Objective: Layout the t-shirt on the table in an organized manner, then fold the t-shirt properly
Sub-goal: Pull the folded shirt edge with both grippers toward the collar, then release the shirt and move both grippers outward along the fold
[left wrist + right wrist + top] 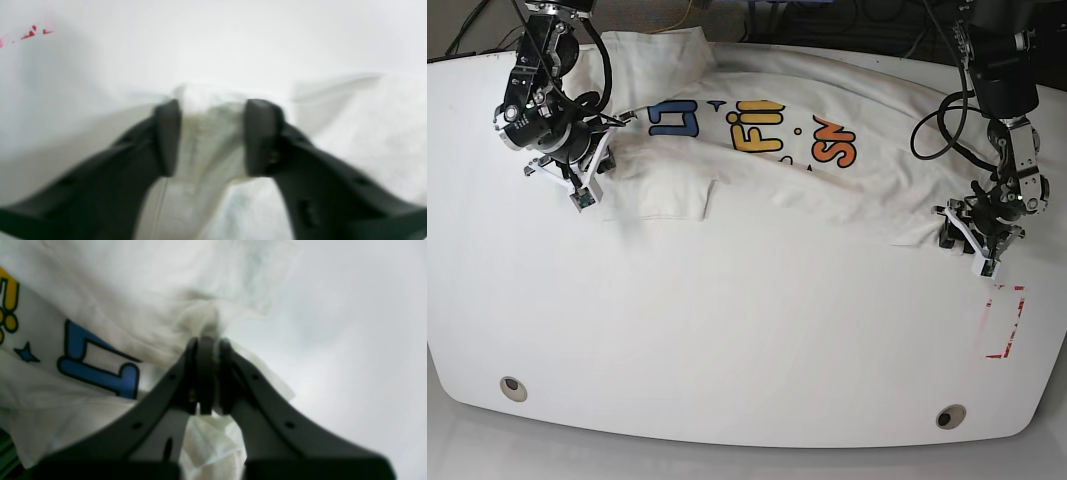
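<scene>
I have the t-shirt [757, 150] spread print-up across the far half of the worktop [727, 340], but it is rumpled, with a fold near its sleeve; no fold proper has begun, so I judge the layout stage unfinished. My right pincer [208, 373] is pinched tight on a bunch of shirt fabric at the sleeve end, its arm held high over the table. My left pincer [210, 136] sits at the shirt's opposite corner, just above the red tape outline [1005, 322], jaws part-way apart with the hem between them; whether it grips I cannot tell.
</scene>
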`<state>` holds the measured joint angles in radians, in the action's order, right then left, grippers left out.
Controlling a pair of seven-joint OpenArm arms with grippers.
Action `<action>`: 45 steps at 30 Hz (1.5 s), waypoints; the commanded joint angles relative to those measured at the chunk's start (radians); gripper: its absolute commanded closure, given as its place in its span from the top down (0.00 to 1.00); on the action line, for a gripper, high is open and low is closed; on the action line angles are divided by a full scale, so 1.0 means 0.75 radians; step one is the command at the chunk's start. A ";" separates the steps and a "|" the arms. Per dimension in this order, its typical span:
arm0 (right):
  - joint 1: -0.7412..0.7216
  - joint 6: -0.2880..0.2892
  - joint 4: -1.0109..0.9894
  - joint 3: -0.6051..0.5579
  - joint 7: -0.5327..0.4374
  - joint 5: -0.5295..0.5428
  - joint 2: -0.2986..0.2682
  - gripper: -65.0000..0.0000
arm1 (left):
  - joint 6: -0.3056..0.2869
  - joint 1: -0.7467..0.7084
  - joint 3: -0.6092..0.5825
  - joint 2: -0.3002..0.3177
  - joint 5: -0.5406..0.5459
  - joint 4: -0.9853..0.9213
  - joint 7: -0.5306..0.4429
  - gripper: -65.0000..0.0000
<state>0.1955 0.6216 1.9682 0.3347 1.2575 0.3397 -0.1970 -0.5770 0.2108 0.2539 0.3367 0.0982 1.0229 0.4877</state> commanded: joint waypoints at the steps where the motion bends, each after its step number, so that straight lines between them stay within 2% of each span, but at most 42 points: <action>1: -0.014 0.001 0.022 0.007 -0.025 0.006 -0.014 0.00 | -0.003 -0.002 -0.002 0.015 -0.056 0.002 0.071 0.26; 5: -0.014 0.001 0.022 0.007 -0.025 0.006 -0.014 0.00 | -0.003 -0.002 -0.002 0.017 -0.056 0.004 0.071 0.16; 11: -0.014 0.001 0.022 0.007 -0.025 0.006 -0.014 0.00 | -0.003 -0.008 0.016 0.017 -0.056 0.065 0.071 0.07; 17: -0.014 0.001 0.022 0.007 -0.025 0.010 -0.014 0.00 | -0.003 -0.059 0.117 0.006 -0.056 0.225 0.073 0.06; 21: -0.018 0.001 0.026 0.007 -0.025 0.012 -0.014 0.00 | -0.003 -0.100 0.123 -0.026 -0.056 0.354 0.077 0.06; 33: -0.076 0.005 0.032 0.007 -0.023 0.021 -0.012 0.00 | -0.005 -0.247 0.125 -0.031 -0.056 0.613 0.079 0.06; 38: -0.082 0.003 0.032 0.040 -0.017 0.152 -0.025 0.00 | -0.005 -0.298 0.154 -0.028 -0.056 0.669 0.079 0.06; 45: -0.080 0.001 0.032 0.156 0.063 0.375 -0.060 0.00 | -0.007 -0.362 0.233 -0.028 -0.056 0.748 0.120 0.06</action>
<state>0.1452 0.6216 1.9701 0.4366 1.3094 0.5838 -0.2211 -0.5842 -0.0635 0.4088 0.2955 0.0479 1.5478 0.5789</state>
